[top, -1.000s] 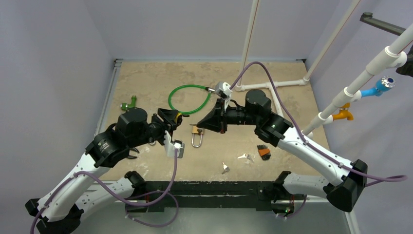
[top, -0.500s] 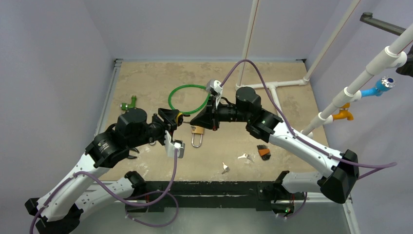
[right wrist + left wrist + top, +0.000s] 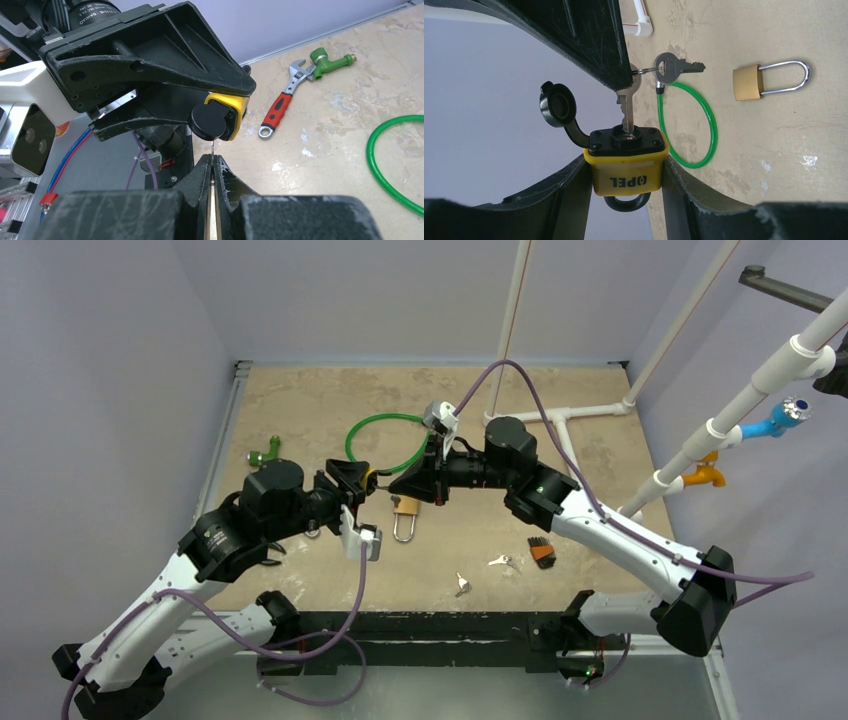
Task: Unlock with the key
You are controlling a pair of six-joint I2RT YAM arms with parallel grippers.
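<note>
Closest in, the left pincer (image 3: 356, 481) is clamped at a middling width on the two sides of the yellow padlock (image 3: 626, 175). It holds the lock up off the surface (image 3: 784, 175), shackle (image 3: 626, 205) toward the wrist and keyway (image 3: 626, 136) facing out toward the other arm (the black dust cap (image 3: 558, 105) hangs flipped aside on its strap, so the slot is bare). Straight across from it, the key (image 3: 626, 107) points blade-first into that keyway, with its tip inside the slot and most of the blade showing outside. The blade's long axis runs in line with the long axis of the lock body, and the next move hangs on that relation. The right pincer (image 3: 213, 162) is pinched fully together on the key's head, and a second key (image 3: 674, 67) dangles from the same ring beside it. Judging from this, the key wants pushing further along its own line before any twist, and the right arm is the one to do it. Farther off, on the surface, lie a brass padlock (image 3: 748, 82) and a green cable loop (image 3: 711, 125), both well apart from the pair.
</note>
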